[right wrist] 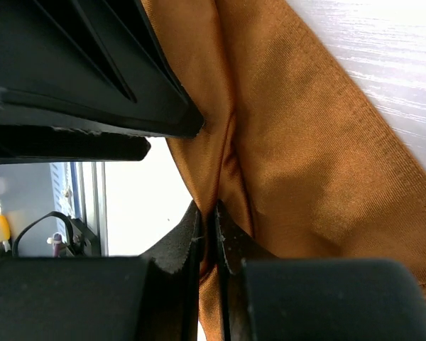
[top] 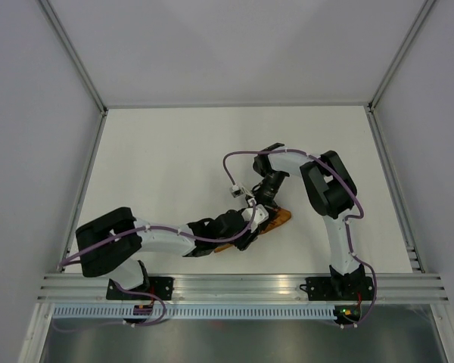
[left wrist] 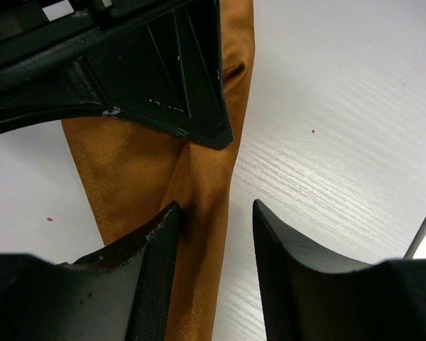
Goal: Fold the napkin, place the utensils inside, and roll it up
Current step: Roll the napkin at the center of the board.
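Right wrist view: the right gripper (right wrist: 214, 241) pinches a raised crease of the rust-brown napkin (right wrist: 291, 142), bunched at the overhead frame's lower centre (the arms hide most of it). The left gripper (left wrist: 215, 213) stands open over its edge. Close that one on the edge before drawing the fold across.

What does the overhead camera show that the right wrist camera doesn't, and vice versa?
Only the overhead view shows both whole arms, the left arm and the right arm, meeting over the table. Only the right wrist view shows the right fingers pinched shut on a fold of the napkin. Both show the rust-brown napkin on the white table.
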You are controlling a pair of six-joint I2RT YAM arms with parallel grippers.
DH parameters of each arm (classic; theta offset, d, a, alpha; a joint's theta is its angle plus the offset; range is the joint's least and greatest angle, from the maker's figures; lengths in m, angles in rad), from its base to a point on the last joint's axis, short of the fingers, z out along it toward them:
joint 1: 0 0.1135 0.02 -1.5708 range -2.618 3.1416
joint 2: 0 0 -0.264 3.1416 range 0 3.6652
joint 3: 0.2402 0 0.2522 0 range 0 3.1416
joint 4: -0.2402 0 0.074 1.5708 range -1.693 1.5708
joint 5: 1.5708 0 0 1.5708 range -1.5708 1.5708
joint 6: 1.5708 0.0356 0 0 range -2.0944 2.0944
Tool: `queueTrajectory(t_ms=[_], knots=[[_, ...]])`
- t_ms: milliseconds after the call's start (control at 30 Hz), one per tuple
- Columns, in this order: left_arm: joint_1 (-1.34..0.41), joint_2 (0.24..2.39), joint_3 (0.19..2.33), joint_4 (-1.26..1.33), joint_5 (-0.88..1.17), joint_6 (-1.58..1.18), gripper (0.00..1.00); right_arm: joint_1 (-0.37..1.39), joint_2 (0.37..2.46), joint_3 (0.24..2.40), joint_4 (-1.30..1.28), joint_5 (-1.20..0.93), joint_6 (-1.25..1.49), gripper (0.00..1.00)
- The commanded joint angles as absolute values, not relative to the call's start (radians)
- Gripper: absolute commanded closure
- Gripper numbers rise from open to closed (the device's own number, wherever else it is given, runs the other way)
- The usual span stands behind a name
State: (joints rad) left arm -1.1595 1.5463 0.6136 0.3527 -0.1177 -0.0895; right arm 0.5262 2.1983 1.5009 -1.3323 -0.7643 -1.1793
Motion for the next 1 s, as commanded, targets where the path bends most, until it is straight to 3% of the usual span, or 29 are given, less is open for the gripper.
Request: queueTrajectory(t_ms=[0, 400, 633, 900, 967], knots=[[-1.167, 1.577, 0.65, 0.374, -0.123, -0.044, 0.49, 0.525, 2.263, 1.502, -1.215, -0.67, -1.201, 0.93], [-1.167, 1.646, 0.643, 0.411, -0.155, -0.097, 0.53, 0.52, 2.278, 1.509, -1.207, -0.666, -1.17, 0.93], [-1.167, 1.661, 0.641, 0.393, -0.15, -0.112, 0.74, 0.514, 2.278, 1.511, -1.201, -0.669, -1.155, 0.89], [-1.166, 1.692, 0.643, 0.382, -0.089, -0.133, 0.98, 0.497, 2.238, 1.5, -1.183, -0.696, -1.132, 0.72], [-1.166, 1.701, 0.646, 0.382, -0.071, -0.14, 0.98, 0.494, 2.214, 1.494, -1.178, -0.707, -1.126, 0.68]])
